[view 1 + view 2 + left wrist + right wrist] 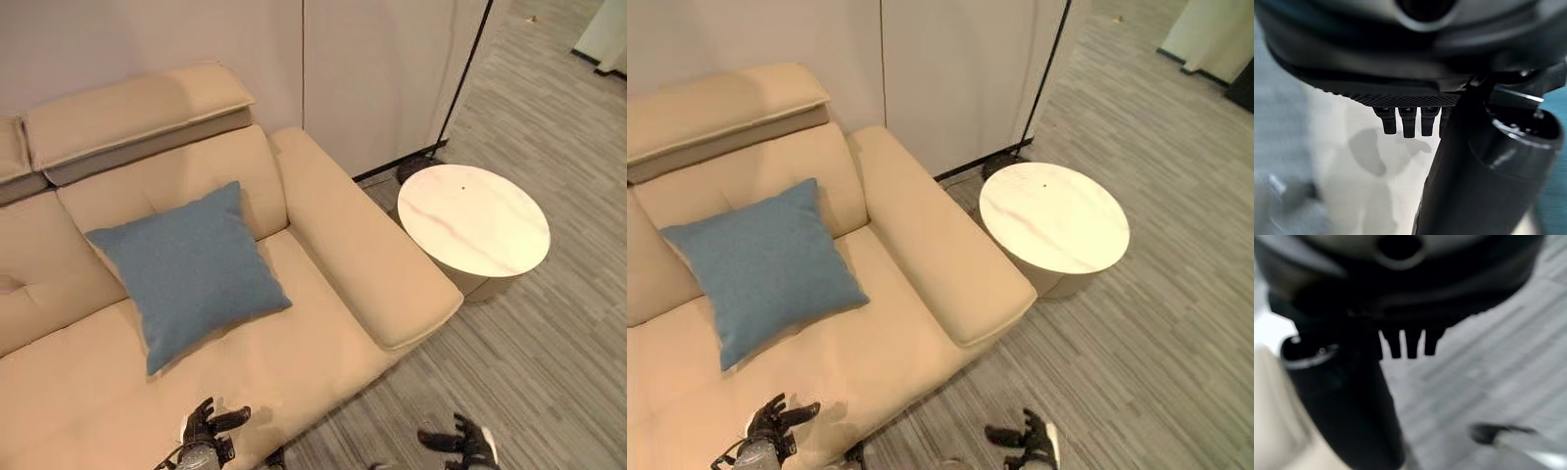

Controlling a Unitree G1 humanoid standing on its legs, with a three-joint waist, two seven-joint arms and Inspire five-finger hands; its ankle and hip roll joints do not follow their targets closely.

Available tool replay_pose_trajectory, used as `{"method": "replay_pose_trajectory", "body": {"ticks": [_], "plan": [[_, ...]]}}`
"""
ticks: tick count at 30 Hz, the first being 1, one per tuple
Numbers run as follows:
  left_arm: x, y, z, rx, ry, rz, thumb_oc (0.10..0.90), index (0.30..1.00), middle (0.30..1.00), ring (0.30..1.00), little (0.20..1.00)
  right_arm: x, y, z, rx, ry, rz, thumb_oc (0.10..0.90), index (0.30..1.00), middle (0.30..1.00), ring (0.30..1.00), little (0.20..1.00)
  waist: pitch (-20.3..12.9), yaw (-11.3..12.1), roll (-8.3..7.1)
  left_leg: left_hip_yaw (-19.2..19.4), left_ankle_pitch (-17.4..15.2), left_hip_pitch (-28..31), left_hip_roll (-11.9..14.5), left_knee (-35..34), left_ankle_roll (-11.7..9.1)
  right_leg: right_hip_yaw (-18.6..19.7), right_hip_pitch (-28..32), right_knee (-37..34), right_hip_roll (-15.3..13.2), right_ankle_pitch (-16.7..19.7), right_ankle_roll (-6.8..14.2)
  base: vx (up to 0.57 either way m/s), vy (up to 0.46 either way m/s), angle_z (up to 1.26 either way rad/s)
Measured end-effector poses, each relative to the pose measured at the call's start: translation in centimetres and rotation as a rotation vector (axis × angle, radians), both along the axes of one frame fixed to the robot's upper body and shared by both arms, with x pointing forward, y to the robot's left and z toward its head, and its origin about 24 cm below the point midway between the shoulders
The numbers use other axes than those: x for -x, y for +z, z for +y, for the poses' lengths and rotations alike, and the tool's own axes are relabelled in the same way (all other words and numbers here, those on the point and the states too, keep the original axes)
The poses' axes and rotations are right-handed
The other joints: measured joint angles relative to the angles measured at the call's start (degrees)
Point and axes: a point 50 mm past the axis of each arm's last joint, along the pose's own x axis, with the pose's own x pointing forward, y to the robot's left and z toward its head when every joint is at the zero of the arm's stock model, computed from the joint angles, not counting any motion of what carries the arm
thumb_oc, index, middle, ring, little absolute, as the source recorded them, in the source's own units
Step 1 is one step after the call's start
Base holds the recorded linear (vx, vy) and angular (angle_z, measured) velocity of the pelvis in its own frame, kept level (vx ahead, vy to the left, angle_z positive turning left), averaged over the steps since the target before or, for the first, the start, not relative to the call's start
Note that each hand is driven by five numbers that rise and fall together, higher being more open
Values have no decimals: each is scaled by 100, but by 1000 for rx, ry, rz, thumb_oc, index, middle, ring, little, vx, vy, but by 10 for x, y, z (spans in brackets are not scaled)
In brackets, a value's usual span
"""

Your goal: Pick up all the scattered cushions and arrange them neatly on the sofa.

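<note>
Hands are hanging nearest the camera, both empty with fingers loosely spread: the left hand (208, 427) is hovering over the front edge of the sofa (333, 245) seat, and the right hand (463, 443) is hovering over the grey floor (549, 362) just off the sofa's front corner. Farther back on the sofa seat, the blue cushion (186, 269) is leaning against the backrest, resting on its lower edge. It is looking soft, light and squashy, so it is likely to sag if pinched at a corner; taking it by two opposite edges should be steadier. Beyond the sofa's armrest, a round white table (473, 220) is standing on the floor.
</note>
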Motion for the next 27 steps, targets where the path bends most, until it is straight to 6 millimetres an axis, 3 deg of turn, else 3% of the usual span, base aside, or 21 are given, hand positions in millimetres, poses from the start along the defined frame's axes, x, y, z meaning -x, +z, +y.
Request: {"method": "replay_pose_trajectory", "body": {"ticks": [1,3,5,6,8,9,10,11,12,13,14,15,17,18,19,23,27], "plan": [[10,-5,-5,8,-3,44,800,900,900,900,900,-1,0,-2,9,8,12,800,900,900,900,900,13,13,190,-78,45,-87,180,43,-62,18,-44,-67,192,18,-38,-239,-291,7],[34,-15,-12,30,17,145,800,900,900,900,900,-1,0,-3,30,59,33,800,900,900,900,900,-12,88,403,-170,136,-196,445,193,-161,53,-107,-19,486,3,-243,-249,-235,-7],[45,-18,-14,44,57,168,800,900,900,900,900,1,0,-6,49,90,46,800,900,900,900,900,-40,165,458,-267,174,-345,627,339,-206,115,-257,186,655,-101,-446,-284,-179,7],[48,-18,-11,41,78,168,800,900,900,900,900,4,0,-11,77,121,75,800,900,900,900,900,-50,237,475,-445,361,-473,754,368,-450,81,-508,566,825,-225,-542,-476,-226,17],[39,-15,-4,24,76,152,800,900,900,900,900,-1,2,-17,116,166,90,800,900,900,900,900,32,289,353,-692,802,-714,733,489,-667,130,-889,1169,882,-408,-719,-478,-156,33],[29,-12,4,4,71,136,800,900,900,900,900,-7,3,-17,128,187,91,800,900,900,900,900,156,255,156,-991,1182,-852,613,524,-870,64,-989,1356,744,-523,-884,-323,-89,52],[26,-11,6,-1,71,139,800,900,900,900,900,-5,2,-18,132,188,110,800,900,900,900,900,214,247,34,-1084,1403,-896,535,556,-890,0,-991,1384,663,-514,-940,-350,-84,49],[28,-11,10,1,99,151,800,900,900,900,900,-1,0,-21,144,194,141,800,900,900,900,900,205,242,-173,-1021,948,-958,333,927,-596,-48,-974,1388,467,-495,-964,-146,-27,22],[35,-13,11,1,103,174,800,900,900,900,900,4,0,-23,148,192,158,800,900,900,900,900,181,215,-214,-951,561,-934,254,1112,-350,-101,-967,1365,381,-430,-1005,-164,-29,22],[42,-15,12,18,127,198,800,900,900,900,900,10,-1,-27,156,195,183,800,900,900,900,900,169,133,-249,-743,-161,-908,160,1699,-79,-163,-819,1299,292,-381,-923,-70,-1,30],[54,-18,11,32,134,250,800,900,900,900,900,17,-2,-30,163,196,213,800,900,900,900,900,116,41,-239,-595,-692,-680,27,2031,33,-241,-641,1164,225,-350,-860,-110,13,39],[65,-20,8,41,127,296,800,900,900,900,900,25,-3,-34,167,190,246,800,900,900,900,900,51,-35,-161,-420,-798,-382,-98,2055,86,-303,-482,1106,230,-335,-801,-119,33,62],[73,-22,5,44,82,343,800,900,900,900,900,46,-8,-35,141,164,316,800,900,900,900,900,-86,-184,-38,-382,-721,23,-233,1231,161,-376,-502,1220,265,-402,-722,-116,96,63],[72,-22,5,38,61,347,800,900,900,900,900,50,-9,-34,130,160,334,800,900,900,900,900,-154,-188,-17,-393,-697,77,-257,914,129,-360,-587,1205,299,-462,-761,-157,172,60],[68,-22,2,19,-13,352,800,900,900,900,900,55,-12,-29,105,142,356,800,900,900,900,900,-268,-290,19,-480,-468,169,-312,302,24,-448,-612,1013,305,-366,-669,-132,146,46],[77,-23,2,-36,-163,421,800,900,900,900,900,52,-16,-15,63,138,352,800,900,900,900,900,-363,-327,-46,-495,-386,418,-365,62,28,-434,-483,1013,301,-398,-599,-84,99,8],[68,-22,1,-86,-312,410,800,900,900,900,900,42,-18,-4,57,199,340,800,900,900,900,900,-390,-311,-49,-578,-394,452,-350,19,31,-522,-415,1007,307,-355,-519,-92,116,9]]}}
